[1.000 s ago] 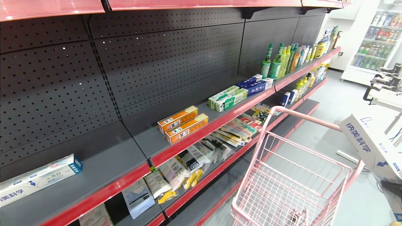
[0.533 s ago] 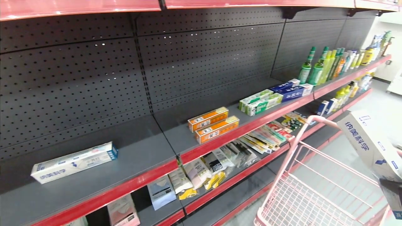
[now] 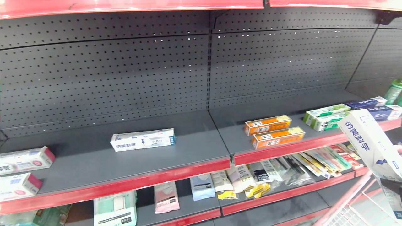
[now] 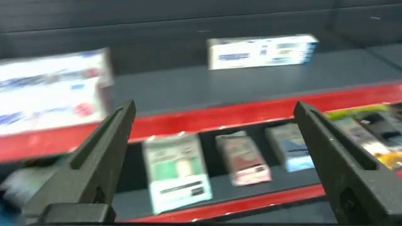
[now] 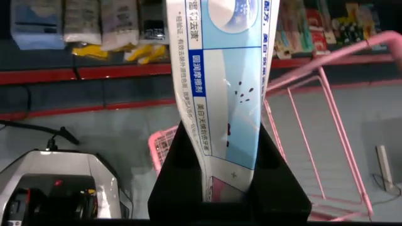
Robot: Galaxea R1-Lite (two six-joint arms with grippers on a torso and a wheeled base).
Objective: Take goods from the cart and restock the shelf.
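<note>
My right gripper (image 3: pixel 392 187) is shut on the lower end of a long white-and-blue toothpaste box (image 3: pixel 370 142), held tilted at the right, in front of the shelf and above the pink wire cart (image 3: pixel 351 208). In the right wrist view the box (image 5: pixel 220 75) stands up between the fingers of that gripper (image 5: pixel 229 172), with the cart (image 5: pixel 326 94) below. A matching box (image 3: pixel 143 139) lies on the grey shelf (image 3: pixel 132 180) with the red front edge. My left gripper (image 4: pixel 215 110) is open and holds nothing, facing the shelf front below that box (image 4: pixel 262 51).
Two orange boxes (image 3: pixel 273 130), green boxes (image 3: pixel 326 116) and blue boxes (image 3: pixel 373 106) lie along the shelf to the right. Red-and-white boxes (image 3: pixel 22 169) sit at its left end. Packets (image 3: pixel 238 179) fill the shelf below. Another red shelf (image 3: pixel 125 4) overhangs above.
The head camera has swung left, so shelf and cart slid right in the picture. The box in my right gripper keeps its place in the view.
</note>
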